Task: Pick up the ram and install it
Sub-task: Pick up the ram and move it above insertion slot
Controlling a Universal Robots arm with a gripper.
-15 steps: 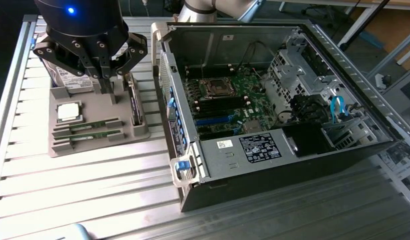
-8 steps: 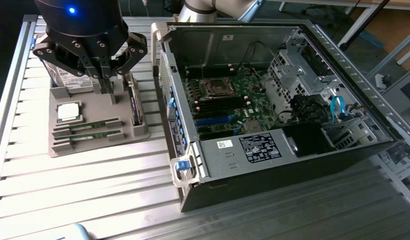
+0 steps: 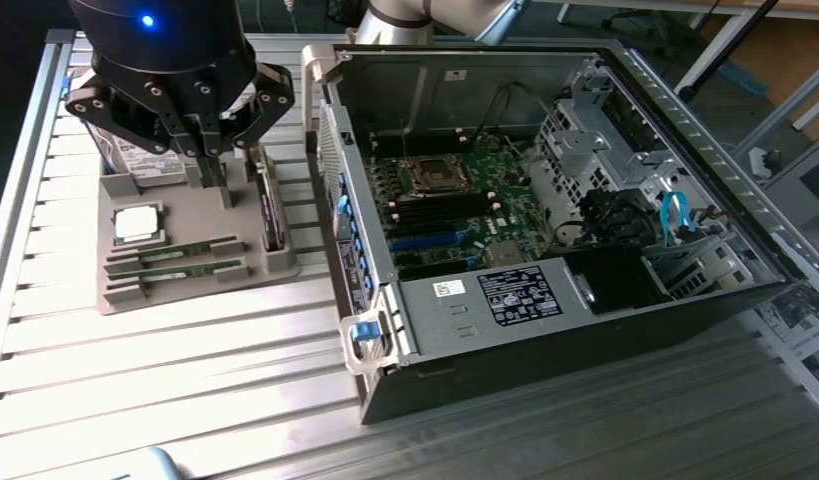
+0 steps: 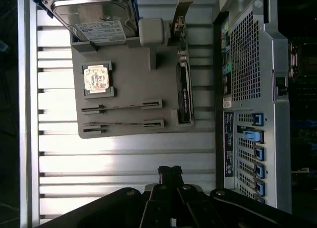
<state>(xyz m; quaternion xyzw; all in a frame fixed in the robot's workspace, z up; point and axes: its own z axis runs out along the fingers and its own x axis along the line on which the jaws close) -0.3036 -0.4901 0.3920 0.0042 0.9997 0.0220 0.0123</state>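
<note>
End effector (image 4: 170, 171) clear above ram (image 4: 122, 107)

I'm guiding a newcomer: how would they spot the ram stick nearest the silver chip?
To the exterior view's left of the open computer case sits a grey holder. Beside its square silver chip lie two thin green sticks; the ram stick is the one nearer the chip.

Parts count on the desk (image 3: 182, 380): eight pieces, seven kinds.
There are two ram sticks (image 3: 189, 248) (image 3: 192, 271), one square silver processor (image 3: 138, 222), one hard drive (image 3: 149, 165) with a white label and one dark expansion card (image 3: 269, 205), all sitting in one gray holder (image 3: 196, 292); one open computer case (image 3: 583, 350) stands beside it, and one tool (image 3: 216, 185) hangs over the holder.
</note>
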